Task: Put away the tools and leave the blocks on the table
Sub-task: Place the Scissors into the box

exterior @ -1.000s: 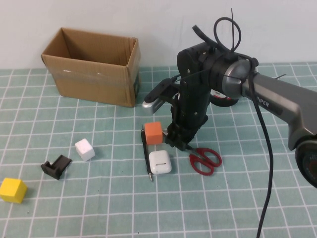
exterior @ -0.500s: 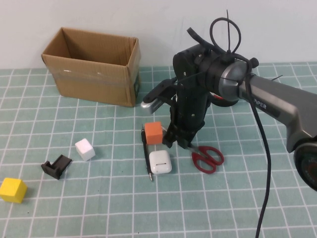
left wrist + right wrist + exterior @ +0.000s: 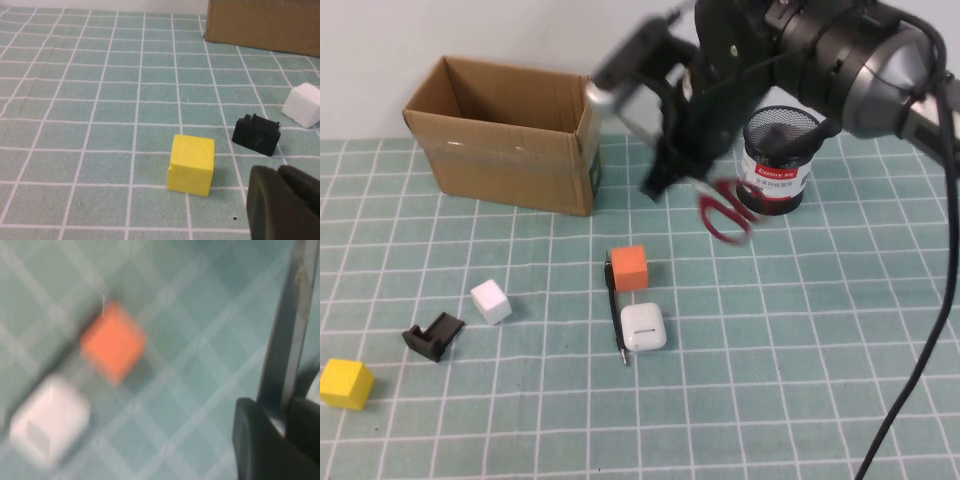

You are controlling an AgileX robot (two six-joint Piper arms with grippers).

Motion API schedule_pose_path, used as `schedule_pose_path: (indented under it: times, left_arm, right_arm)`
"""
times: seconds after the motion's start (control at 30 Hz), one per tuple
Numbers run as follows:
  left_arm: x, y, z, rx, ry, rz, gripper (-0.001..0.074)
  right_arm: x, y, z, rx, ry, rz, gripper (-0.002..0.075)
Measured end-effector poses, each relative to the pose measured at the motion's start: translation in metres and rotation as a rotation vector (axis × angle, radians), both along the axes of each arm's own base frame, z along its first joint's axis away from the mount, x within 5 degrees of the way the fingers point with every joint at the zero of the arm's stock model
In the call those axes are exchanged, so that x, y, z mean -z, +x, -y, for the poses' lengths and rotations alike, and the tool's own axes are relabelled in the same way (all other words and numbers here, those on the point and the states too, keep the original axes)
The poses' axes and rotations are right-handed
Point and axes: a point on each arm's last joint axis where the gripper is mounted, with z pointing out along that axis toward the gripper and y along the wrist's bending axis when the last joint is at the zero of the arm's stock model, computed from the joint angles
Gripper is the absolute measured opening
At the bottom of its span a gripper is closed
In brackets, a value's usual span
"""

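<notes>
The right gripper, clenched on the red-handled scissors, hangs above the table with the mesh pen cup at its three o'clock, handles trailing cupward. The left gripper sits closed near the yellow block.

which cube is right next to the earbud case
The orange cube, just behind the earbud case; the white cube and yellow cube sit far off left.
</notes>
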Motion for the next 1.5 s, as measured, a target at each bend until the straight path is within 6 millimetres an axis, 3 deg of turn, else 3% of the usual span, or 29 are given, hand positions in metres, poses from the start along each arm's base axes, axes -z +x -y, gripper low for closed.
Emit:
schedule_pose_path:
  times: [0.27, 0.53, 0.73, 1.07, 1.23, 1.5]
  left_arm:
    - [0.0, 0.0, 0.0, 0.0, 0.0, 0.0, -0.0004]
    - [0.0, 0.0, 0.0, 0.0, 0.0, 0.0, -0.0004]
    - [0.0, 0.0, 0.0, 0.0, 0.0, 0.0, -0.0004]
    - [0.0, 0.0, 0.0, 0.0, 0.0, 0.0, -0.0004]
    - [0.0, 0.0, 0.0, 0.0, 0.0, 0.0, -0.0004]
    - [0.0, 0.0, 0.0, 0.0, 0.0, 0.0, -0.0004]
  right_arm:
    - [-0.036, 0.015, -0.035, -0.176, 0.33, 0.494, -0.0006]
    - [-0.029, 0.025, -0.062, -0.262, 0.397, 0.789, -0.0006]
    - [-0.019, 0.043, -0.078, -0.264, 0.381, 0.8, -0.0006]
    - [0.016, 0.073, -0.101, -0.266, 0.323, 0.785, -0.0006]
    - [0.032, 0.078, -0.106, -0.279, 0.271, 0.772, -0.0006]
    - [0.038, 0.08, -0.107, -0.286, 0.252, 0.77, -0.0006]
